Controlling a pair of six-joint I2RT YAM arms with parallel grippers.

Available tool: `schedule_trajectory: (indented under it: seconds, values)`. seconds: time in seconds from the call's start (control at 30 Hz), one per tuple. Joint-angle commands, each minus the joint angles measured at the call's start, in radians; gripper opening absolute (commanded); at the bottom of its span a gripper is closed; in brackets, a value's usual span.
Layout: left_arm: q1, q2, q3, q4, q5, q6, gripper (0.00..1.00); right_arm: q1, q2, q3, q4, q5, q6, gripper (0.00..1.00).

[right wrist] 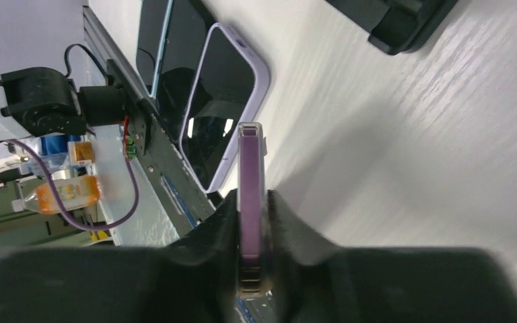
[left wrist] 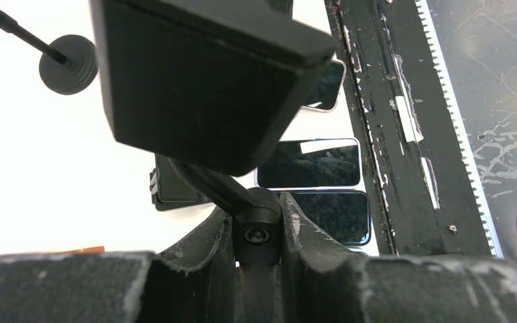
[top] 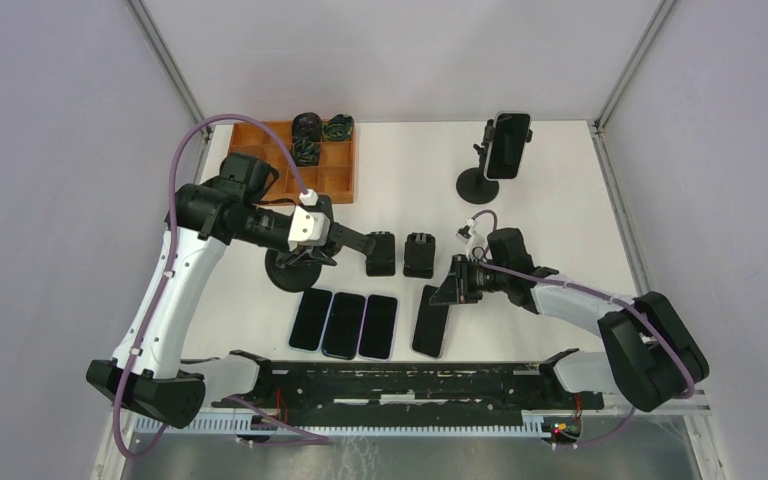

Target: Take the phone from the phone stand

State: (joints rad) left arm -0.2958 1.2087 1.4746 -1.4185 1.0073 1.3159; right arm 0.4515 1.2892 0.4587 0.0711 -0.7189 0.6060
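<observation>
Obs.: the right gripper (top: pixel 448 293) is clamped on the phone (top: pixel 432 322). In the right wrist view the purple-cased phone (right wrist: pixel 251 175) stands edge-on between the fingers, with the pads pressing on its front and back faces near one end. It sits low over the table (top: pixel 560 230) at the right end of a row of three phones (top: pixel 343 325), well apart from the phone stand (top: pixel 288 272). I cannot tell whether its far end touches the surface. The left gripper (top: pixel 355 241) is closed around the stand's neck at the joint (left wrist: pixel 259 235). The stand's black cradle (left wrist: pixel 202 81) looms over the fingers and carries no phone that I can see, so I judge the removal done and only the set-down left. Handling (my estimate, not seen): a stiff slab of moderate weight, with a slick, breakable glass face and a case that gives some friction. Held by one end, it will tend to pivot in the pads. A hold nearer the middle, or across the long edges on the case, would be steadier. A second stand (top: pixel 480 180) at the far side holds another phone.
</observation>
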Motion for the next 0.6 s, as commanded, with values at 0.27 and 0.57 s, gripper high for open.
schedule_trajectory:
  seconds: [0.27, 0.57]
  values:
    - [0.000, -0.004, 0.050, 0.036, 0.060, -0.046, 0.02, 0.001, -0.001, 0.104, -0.034, 0.180, -0.072, 0.87]
    - [0.000, 0.004, 0.061, 0.074, 0.083, -0.099, 0.02, 0.001, -0.167, 0.174, -0.223, 0.427, -0.124, 0.98]
